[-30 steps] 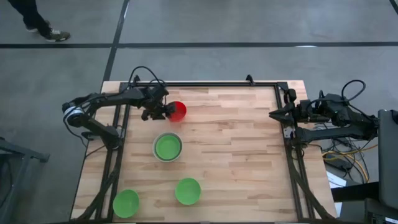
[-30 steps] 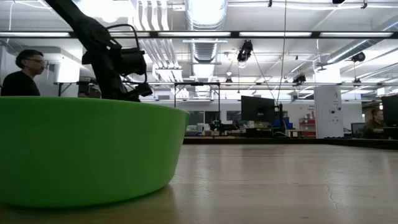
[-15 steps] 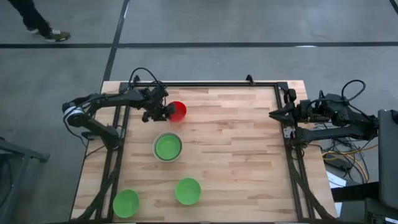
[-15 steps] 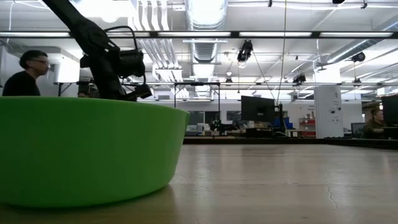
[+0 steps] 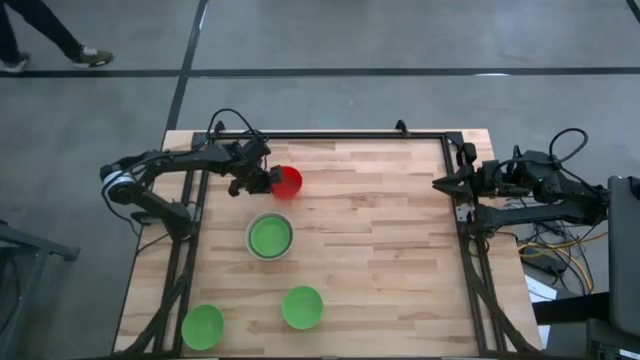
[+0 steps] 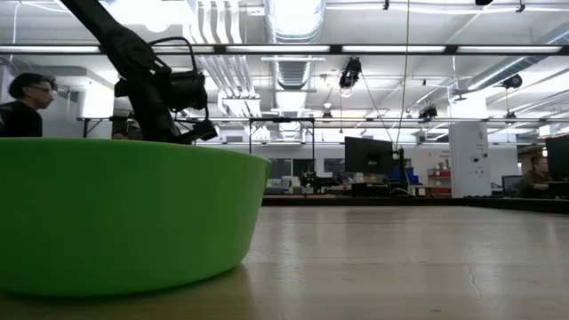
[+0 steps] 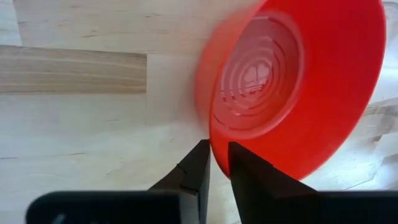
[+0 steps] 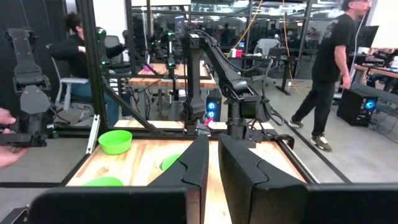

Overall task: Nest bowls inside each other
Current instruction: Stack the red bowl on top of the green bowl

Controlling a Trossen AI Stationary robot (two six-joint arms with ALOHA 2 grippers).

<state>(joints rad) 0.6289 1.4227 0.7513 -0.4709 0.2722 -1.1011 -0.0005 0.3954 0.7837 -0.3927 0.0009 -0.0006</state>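
A red bowl stands on the wooden table near its far left, with my left gripper shut on its left rim. A pale grey-white bowl with a green bowl inside it stands nearer the middle. Two more green bowls rest on their bases near the front edge; one of them fills the left of the low view. My right gripper waits at the table's right edge, shut and holding nothing. My left gripper pinches the red bowl's rim on the bowl's left side, one finger inside the bowl and one finger outside. The fingers slant down from the table's left. Whether the bowl's base is still on the table I cannot tell.
A black metal frame runs along the table's far, left and right edges. Bare wood lies between the bowls and the right arm. People show in the room beyond the table.
My left gripper has stayed at the red bowl and its fingers have drawn together on the rim. The bowl has kept its place. A person beyond the table's far edge has walked toward the left.
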